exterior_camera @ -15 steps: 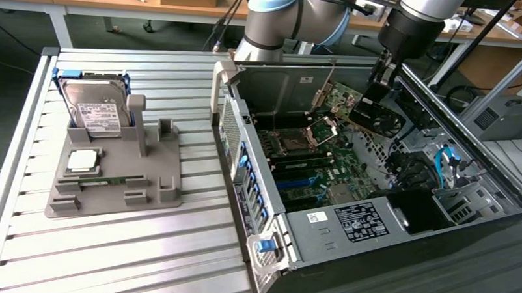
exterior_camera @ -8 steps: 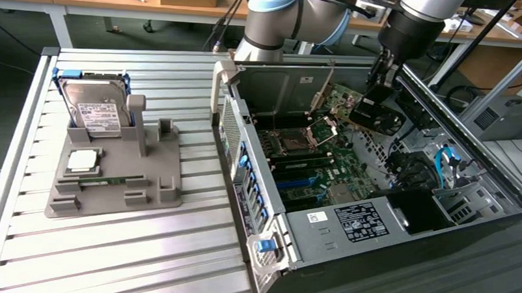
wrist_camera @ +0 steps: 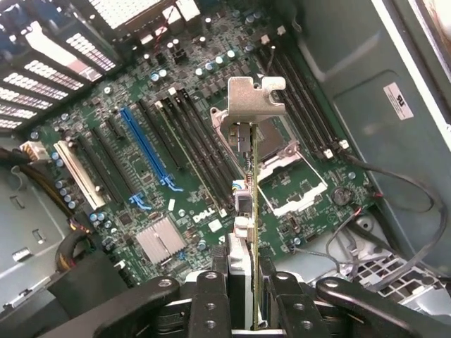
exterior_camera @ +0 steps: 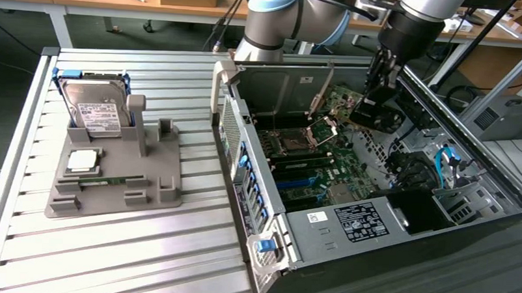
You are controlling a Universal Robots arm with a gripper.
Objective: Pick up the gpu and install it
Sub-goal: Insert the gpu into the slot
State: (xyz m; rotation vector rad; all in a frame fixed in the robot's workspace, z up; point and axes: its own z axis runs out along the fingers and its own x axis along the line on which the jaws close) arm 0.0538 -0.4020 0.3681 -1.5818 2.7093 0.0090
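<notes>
The jaws are clamped on the gpu (wrist_camera: 250,105), holding it edge-on inside the open computer case (exterior_camera: 354,221). It hangs above the motherboard (wrist_camera: 123,204), clear of the slots, with its silvery bracket at the end away from the jaws.

Silvery bare-metal bracket (wrist_camera: 251,98) on the gpu (wrist_camera: 253,204); matt black claw (wrist_camera: 248,285), perhaps plastic; ribbed metal table (exterior_camera: 153,247)

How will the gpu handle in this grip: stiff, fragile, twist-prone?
Likely stiff: the gpu juts straight from the gripper. Probably fragile: thin board with exposed parts. Held at one end, its bracket far out, it may twist if bumped.
</notes>
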